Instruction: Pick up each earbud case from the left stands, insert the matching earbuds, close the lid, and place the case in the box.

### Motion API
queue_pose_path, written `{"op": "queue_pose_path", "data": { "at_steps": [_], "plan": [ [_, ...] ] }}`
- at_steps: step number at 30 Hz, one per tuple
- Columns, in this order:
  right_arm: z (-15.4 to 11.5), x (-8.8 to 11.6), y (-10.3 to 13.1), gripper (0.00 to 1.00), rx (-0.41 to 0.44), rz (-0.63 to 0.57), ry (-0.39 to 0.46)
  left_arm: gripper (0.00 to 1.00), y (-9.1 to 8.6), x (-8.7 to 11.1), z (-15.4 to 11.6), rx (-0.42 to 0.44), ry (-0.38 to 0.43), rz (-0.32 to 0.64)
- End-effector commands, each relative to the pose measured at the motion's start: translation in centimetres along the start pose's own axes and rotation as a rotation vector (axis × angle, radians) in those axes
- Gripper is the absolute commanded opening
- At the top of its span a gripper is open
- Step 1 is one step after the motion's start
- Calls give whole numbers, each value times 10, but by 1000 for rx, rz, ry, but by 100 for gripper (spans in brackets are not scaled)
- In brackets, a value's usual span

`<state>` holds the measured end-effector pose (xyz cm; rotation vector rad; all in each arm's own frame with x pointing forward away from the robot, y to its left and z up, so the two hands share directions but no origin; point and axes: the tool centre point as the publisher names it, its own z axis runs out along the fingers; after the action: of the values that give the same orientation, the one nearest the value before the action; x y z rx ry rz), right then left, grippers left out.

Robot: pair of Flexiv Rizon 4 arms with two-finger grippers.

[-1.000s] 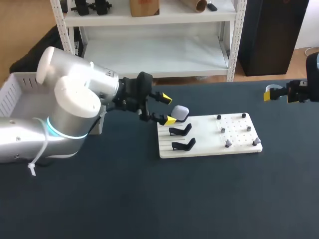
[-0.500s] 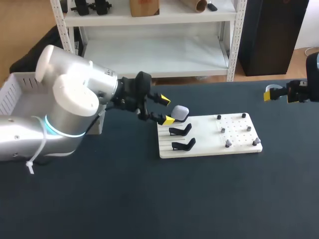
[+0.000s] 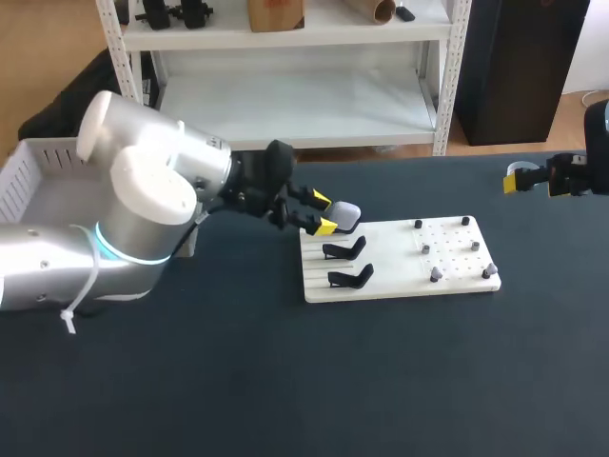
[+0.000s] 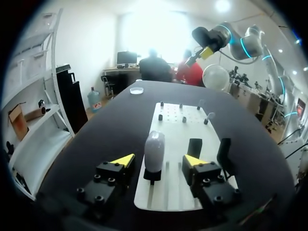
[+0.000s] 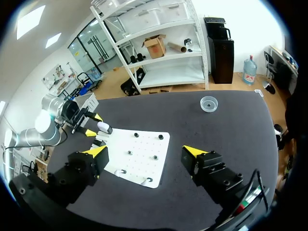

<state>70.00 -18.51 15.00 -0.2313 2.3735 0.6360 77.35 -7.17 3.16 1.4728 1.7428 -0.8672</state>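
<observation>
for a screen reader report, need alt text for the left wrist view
The left gripper stands open, its yellow-tipped fingers on either side of a pale grey rounded earbud case, upright on a small black stand at the near end of a white board. Two empty black stands sit beside it.

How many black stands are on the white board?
3, in a row on the board's left side: the far stand carries the case, between the left gripper's open fingers; the middle stand and near stand are empty.
</observation>
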Motion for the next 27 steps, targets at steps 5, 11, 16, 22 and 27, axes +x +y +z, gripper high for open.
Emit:
{"op": "queue_pose_path", "data": {
  "at_steps": [5,11,16,22,27],
  "plan": [
    [0,0,0,100,0,0,0,59,10,2,12,26,-9,-7],
    [0,0,0,100,0,0,0,58,13,0,19,45,-11,-2],
    [0,0,0,100,0,0,0,55,14,2,25,56,-19,-6],
    [0,0,0,100,0,0,0,51,15,4,29,67,-27,-12],
    [0,0,0,100,0,0,0,46,15,5,30,73,-31,-13]
  ]
}}
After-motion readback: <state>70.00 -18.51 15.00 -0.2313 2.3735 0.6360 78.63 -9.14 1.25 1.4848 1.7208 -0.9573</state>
